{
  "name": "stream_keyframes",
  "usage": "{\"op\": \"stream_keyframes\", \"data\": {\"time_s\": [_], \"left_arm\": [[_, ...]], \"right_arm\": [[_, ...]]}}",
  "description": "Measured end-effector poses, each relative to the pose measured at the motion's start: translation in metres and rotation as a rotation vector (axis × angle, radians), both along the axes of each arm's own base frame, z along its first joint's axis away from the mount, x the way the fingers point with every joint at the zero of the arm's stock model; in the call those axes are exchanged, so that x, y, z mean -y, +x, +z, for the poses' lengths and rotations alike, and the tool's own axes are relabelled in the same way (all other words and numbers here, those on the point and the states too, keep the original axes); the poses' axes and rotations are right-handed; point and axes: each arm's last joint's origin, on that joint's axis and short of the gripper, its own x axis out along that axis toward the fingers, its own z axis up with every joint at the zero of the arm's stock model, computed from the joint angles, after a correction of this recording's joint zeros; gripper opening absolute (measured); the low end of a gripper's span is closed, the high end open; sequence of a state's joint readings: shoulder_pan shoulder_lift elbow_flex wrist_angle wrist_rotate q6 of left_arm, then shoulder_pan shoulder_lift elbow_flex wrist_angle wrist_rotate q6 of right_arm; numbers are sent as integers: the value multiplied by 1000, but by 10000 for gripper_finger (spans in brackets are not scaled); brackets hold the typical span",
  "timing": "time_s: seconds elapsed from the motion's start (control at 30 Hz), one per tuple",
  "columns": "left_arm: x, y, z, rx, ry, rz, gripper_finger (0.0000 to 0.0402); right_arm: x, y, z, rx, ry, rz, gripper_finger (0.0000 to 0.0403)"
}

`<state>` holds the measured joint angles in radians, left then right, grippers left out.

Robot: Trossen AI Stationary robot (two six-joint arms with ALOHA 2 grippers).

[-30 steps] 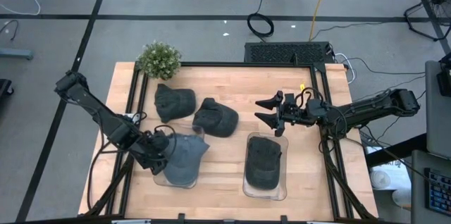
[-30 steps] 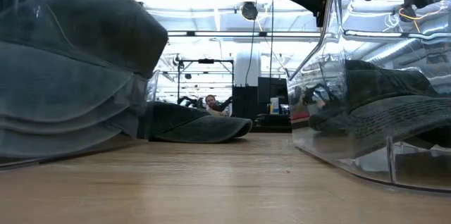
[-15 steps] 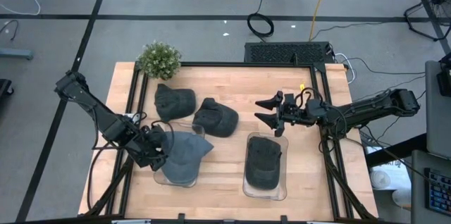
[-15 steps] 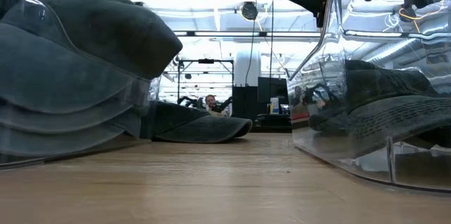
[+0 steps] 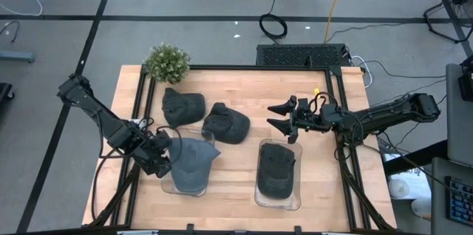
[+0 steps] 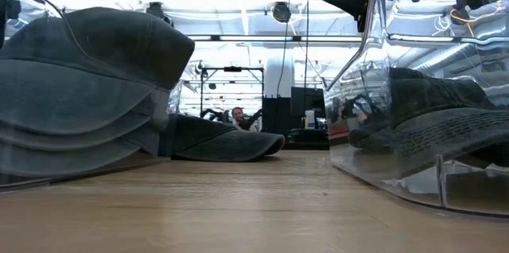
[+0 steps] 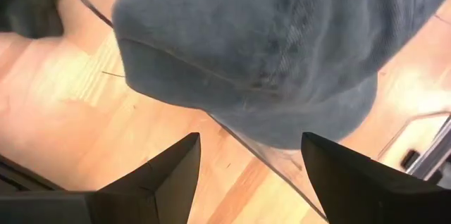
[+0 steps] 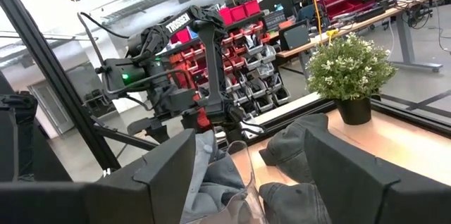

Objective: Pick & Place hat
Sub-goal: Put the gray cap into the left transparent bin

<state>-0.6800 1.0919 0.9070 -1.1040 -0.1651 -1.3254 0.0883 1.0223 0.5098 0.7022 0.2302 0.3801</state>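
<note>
Backing the left gripper [image 5: 157, 157], fingers spread wide and empty, away from the grey hat [image 5: 191, 159] now lying just ahead in its clear tray [image 5: 175, 188]. Withdrawing best straight, avoiding snagging the brim. Sitting farther from the hat than a second ago. Hovering right gripper [image 5: 281, 117] wide, unchanged.

Both arms are matte black, built from chunky jointed segments with black cables looped along them. The right arm [image 5: 384, 113] has a little yellow tag or wire near its wrist. The left arm [image 8: 125, 68] carries white TROSSEN lettering and a small green light. The fingers [image 7: 155, 182] are dark, flat-faced wedges tapering to points.
</note>
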Motion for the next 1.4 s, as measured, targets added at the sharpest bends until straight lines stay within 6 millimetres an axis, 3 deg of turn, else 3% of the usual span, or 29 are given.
{"op": "stream_keyframes", "data": {"time_s": [0.4,0.67,0.87,1.13,1.4], "left_arm": [[13,21,11,282,23,-289,253],[6,25,10,252,5,-348,242],[1,20,6,162,28,-335,179],[5,23,21,287,72,-479,20],[12,38,4,222,152,-526,4]], "right_arm": [[0,0,0,-3,0,-1,254],[0,0,0,-4,0,-1,254],[0,0,0,-4,-1,-1,254],[0,0,-1,-8,-3,-1,254],[0,0,-3,-32,-3,-1,254]]}}
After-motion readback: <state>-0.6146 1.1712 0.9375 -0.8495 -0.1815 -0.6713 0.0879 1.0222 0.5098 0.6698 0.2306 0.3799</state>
